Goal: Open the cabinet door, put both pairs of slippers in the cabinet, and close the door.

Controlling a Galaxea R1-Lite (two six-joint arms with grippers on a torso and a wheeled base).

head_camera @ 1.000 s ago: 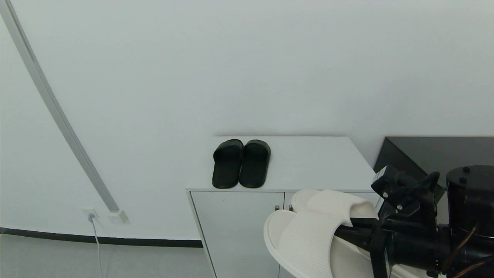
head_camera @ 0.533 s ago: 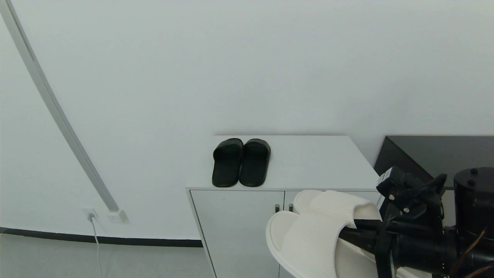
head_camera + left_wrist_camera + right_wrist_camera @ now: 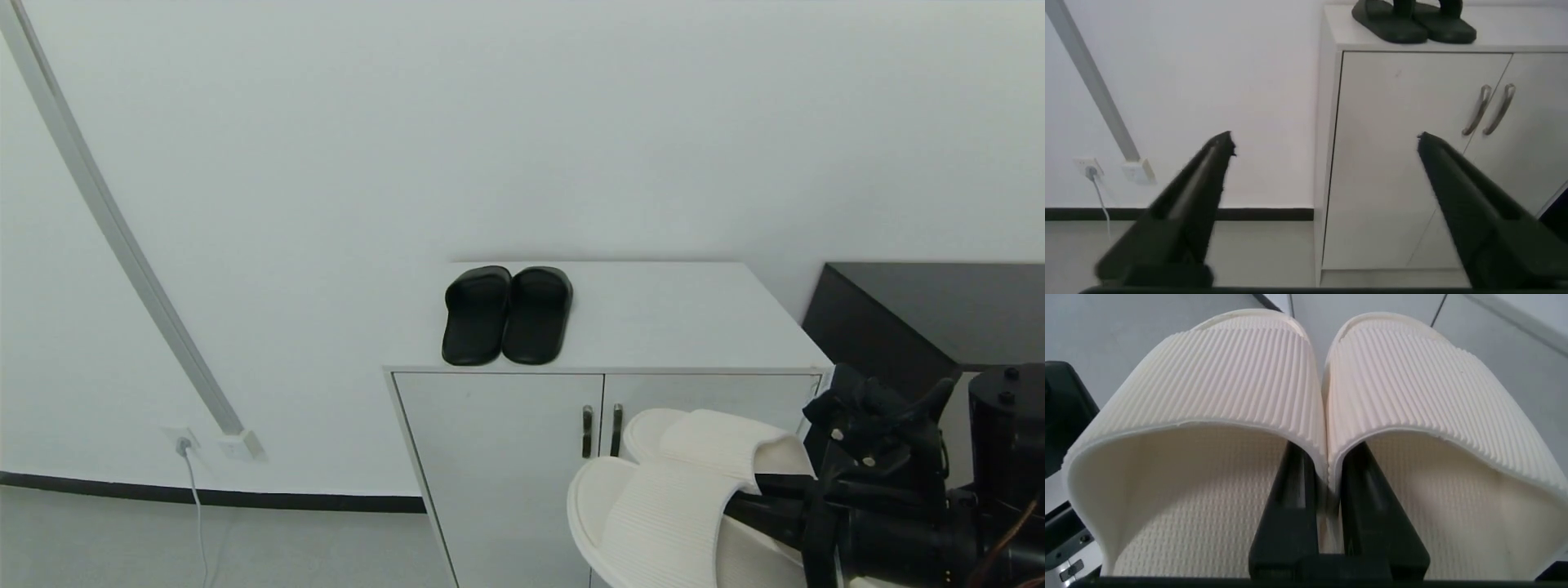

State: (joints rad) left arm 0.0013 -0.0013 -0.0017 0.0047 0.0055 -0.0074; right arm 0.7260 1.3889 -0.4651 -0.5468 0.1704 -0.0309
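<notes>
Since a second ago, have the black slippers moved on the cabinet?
No. The black slippers sit at the same spot by the front edge of the cabinet; the whole head view shifted, so the camera moved.

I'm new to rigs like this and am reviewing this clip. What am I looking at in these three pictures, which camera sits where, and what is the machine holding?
This is a two-armed robot with a clamp-like gripper on each arm. The wide picture comes from a camera on its head and looks at a white cabinet whose doors are shut. A pair of black slippers lies on top of it. The other two pictures come from cameras on the wrists. The left gripper is open and empty, facing the cabinet front. The right gripper has one finger inside each of the white slippers and pinches their inner strap sides together.
</notes>
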